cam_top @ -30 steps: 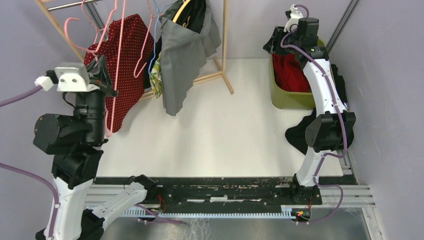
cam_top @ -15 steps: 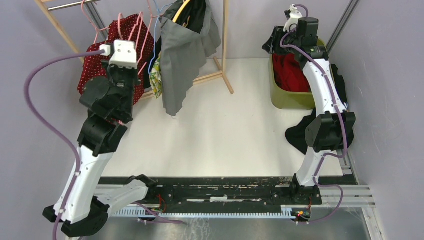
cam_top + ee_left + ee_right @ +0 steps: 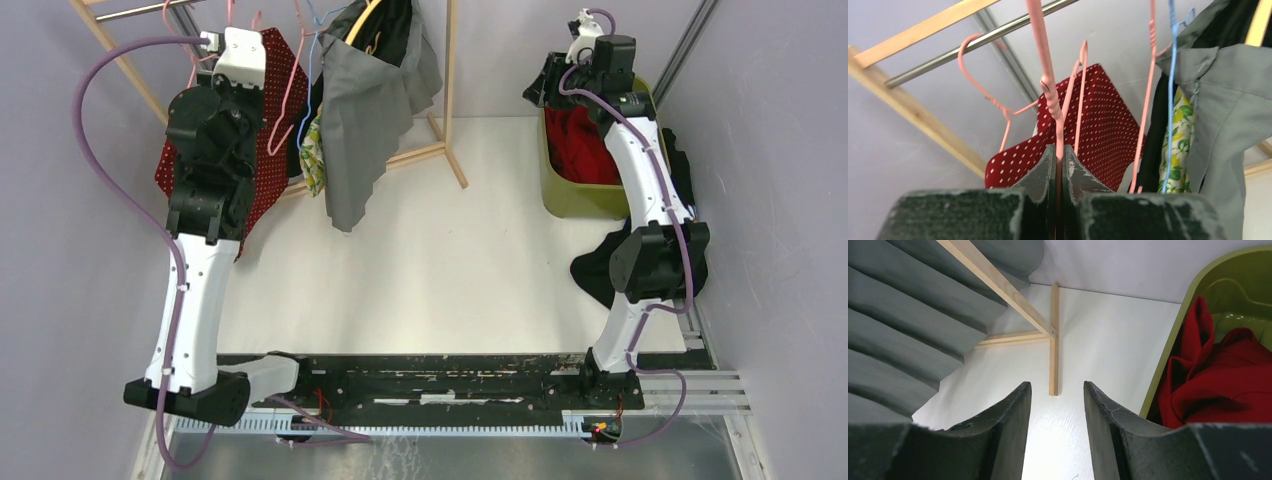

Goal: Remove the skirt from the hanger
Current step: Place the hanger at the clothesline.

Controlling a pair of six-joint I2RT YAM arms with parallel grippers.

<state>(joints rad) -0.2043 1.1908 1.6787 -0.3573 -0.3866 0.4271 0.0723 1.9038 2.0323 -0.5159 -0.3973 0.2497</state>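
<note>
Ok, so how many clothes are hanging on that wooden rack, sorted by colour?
Red spotted skirt: 1
Grey garment: 1
Black garment: 1
Yellow-green flowery garment: 1
Total: 4

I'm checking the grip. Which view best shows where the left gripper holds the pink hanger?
The left wrist view: the left gripper is shut on the pink hanger at its twisted neck, close up. From the top, the arm covers that spot. The right wrist view misses it.
</note>
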